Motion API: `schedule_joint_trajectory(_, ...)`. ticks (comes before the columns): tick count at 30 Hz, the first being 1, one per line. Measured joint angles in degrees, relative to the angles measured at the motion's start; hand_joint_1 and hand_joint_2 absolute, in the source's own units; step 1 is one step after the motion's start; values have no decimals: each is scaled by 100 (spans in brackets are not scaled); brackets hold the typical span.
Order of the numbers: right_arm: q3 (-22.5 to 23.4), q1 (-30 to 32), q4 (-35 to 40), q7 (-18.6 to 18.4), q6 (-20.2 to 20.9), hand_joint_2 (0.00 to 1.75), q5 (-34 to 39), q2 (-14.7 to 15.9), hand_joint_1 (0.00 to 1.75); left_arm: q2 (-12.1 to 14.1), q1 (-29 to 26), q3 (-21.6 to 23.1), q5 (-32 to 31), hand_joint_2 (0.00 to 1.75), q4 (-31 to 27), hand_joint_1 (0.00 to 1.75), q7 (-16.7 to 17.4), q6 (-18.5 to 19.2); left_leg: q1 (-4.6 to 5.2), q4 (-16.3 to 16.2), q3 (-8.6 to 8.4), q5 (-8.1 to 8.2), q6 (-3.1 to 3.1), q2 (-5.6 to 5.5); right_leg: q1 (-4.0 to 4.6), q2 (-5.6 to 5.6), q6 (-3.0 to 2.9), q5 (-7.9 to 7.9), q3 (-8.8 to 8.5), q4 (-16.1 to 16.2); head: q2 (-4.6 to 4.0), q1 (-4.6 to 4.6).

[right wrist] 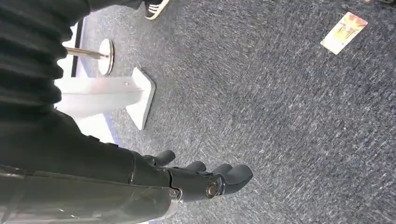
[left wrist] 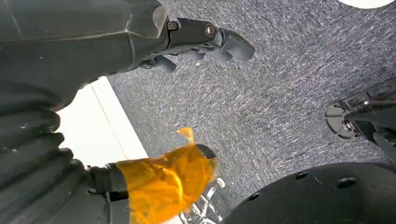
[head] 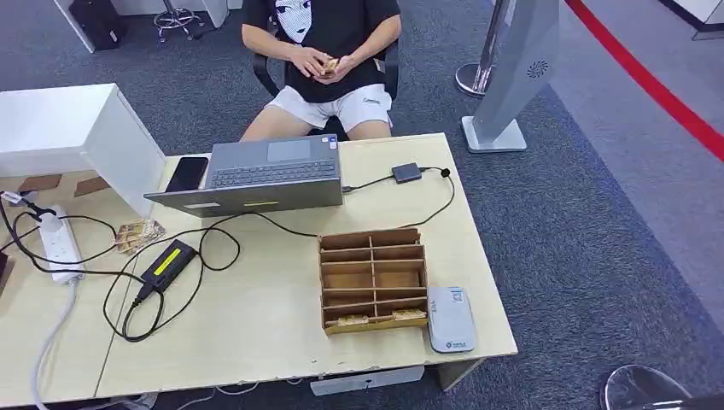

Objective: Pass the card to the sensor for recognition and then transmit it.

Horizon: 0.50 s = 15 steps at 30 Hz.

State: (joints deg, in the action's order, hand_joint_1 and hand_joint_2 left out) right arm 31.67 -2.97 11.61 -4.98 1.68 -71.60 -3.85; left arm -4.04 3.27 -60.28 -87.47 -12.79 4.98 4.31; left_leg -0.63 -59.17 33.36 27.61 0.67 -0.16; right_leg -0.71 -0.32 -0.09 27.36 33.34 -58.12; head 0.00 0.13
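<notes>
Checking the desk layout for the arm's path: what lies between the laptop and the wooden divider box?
In the head view, only a black cable crosses the bare tabletop between the laptop and the wooden divider box.

I looked down on a pale wooden table (head: 282, 342) standing on grey-blue carpet floor (head: 598, 222). A red stripe (head: 649, 81) crossed the carpet. A white box-shaped cabinet (head: 60, 128) stood at the left, and a silver post base (head: 471, 79) sat behind.
</notes>
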Motion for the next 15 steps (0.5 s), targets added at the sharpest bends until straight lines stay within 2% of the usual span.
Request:
schedule_joint_trajectory(2,2,0,0,0,-4,175,-7,0,0,0,0,0,0,0,0,0,0,-11,0,0,0,0,0,0,0,0,0,0,0,0,0,0)
schedule_joint_trajectory(3,2,0,0,0,-9,0,-7,0,0,2,0,-2,0,0,0,0,0,-11,0,0,0,0,0,0,0,0,0,0,0,0,2,0)
schedule_joint_trajectory(4,2,0,0,51,2,0,-13,-2,0,2,0,0,2,0,0,0,2,-18,0,0,0,0,0,0,0,0,0,0,0,0,0,0)
schedule_joint_trajectory(5,2,1,2,270,53,0,-121,-9,0,2,0,-2,24,175,0,0,55,-51,0,0,4,0,0,-1,0,0,0,0,-1,0,0,0)
schedule_joint_trajectory(6,-32,-5,13,425,52,0,-281,-58,0,0,1,-28,74,175,0,0,120,-92,0,0,5,0,0,1,0,1,0,0,-2,-1,0,0)
schedule_joint_trajectory(7,-85,-15,82,355,124,0,-462,-129,0,2,2,-66,125,175,0,0,160,-107,-1,0,3,0,0,4,0,3,-1,-1,-2,-1,0,0)
schedule_joint_trajectory(8,-116,14,287,180,335,0,-583,-240,0,4,2,-92,144,175,0,0,166,-112,-2,0,-3,0,0,6,1,5,-1,-1,-1,0,0,4)
schedule_joint_trajectory(9,-133,122,697,27,717,0,-701,-399,0,9,3,-103,142,175,0,0,175,-99,-2,0,-3,0,0,3,2,1,-1,0,-2,0,0,0)
schedule_joint_trajectory(11,-179,288,1420,-79,1273,0,-855,-671,0,17,-2,-120,140,175,0,0,199,-96,-2,0,-5,-1,1,2,2,2,-2,0,-1,-1,0,-2)
schedule_joint_trajectory(13,-186,398,1752,6,1244,0,-1005,-843,0,17,1,-127,118,175,0,0,218,-96,-2,2,-5,-1,1,3,1,2,-2,0,0,-3,0,-4)
schedule_joint_trajectory(14,-186,419,1827,57,1198,175,-1053,-876,0,15,1,-127,105,175,0,0,225,-96,-2,4,-5,-1,1,4,2,2,-2,1,0,-4,2,-2)
schedule_joint_trajectory(15,-186,436,1893,90,1163,175,-1075,-894,0,15,1,-129,105,0,0,0,234,-99,-2,4,-4,-1,1,4,2,2,-2,1,-1,-4,0,0)
